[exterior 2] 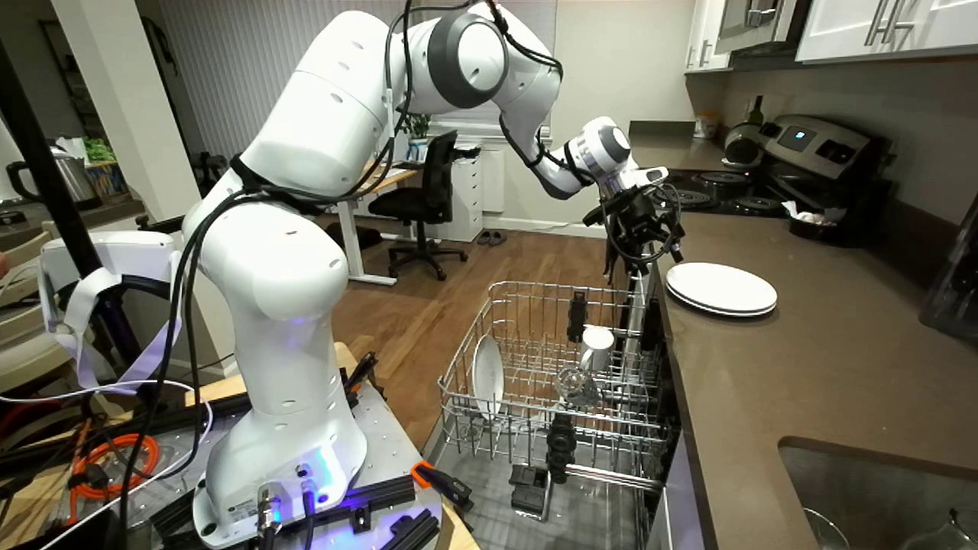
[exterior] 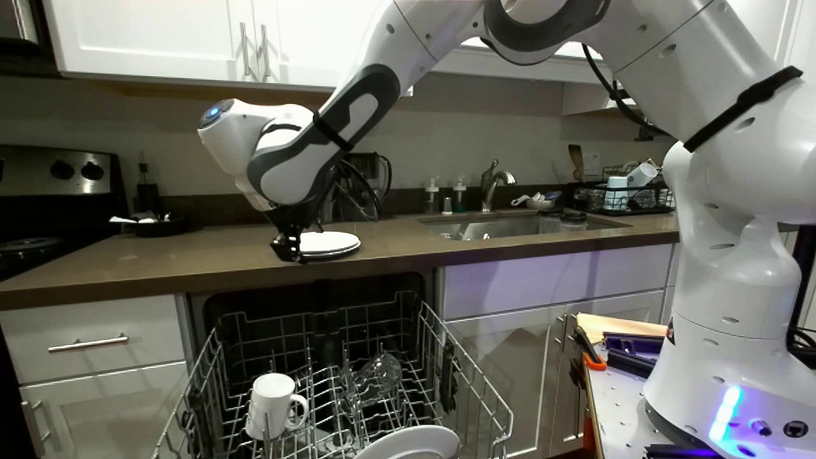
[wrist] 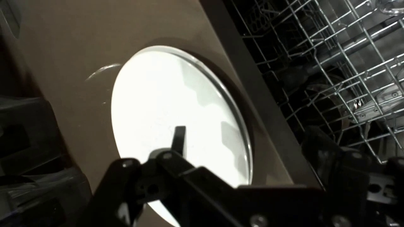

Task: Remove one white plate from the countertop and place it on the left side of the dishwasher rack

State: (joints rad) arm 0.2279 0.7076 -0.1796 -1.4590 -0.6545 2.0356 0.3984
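Two white plates lie stacked flat on the countertop near its front edge. The wrist view shows the top white plate with the lower plate's rim peeking out. My gripper is open and empty beside the plates at the counter's front edge. In the wrist view its fingers are wide apart, one over the plate, the other toward the rack side. It is a little above counter height. The dishwasher rack is pulled out below the counter.
The rack holds a white mug, a clear glass and another white plate standing near its front. A sink and faucet lie along the counter. A black pan stands by the stove.
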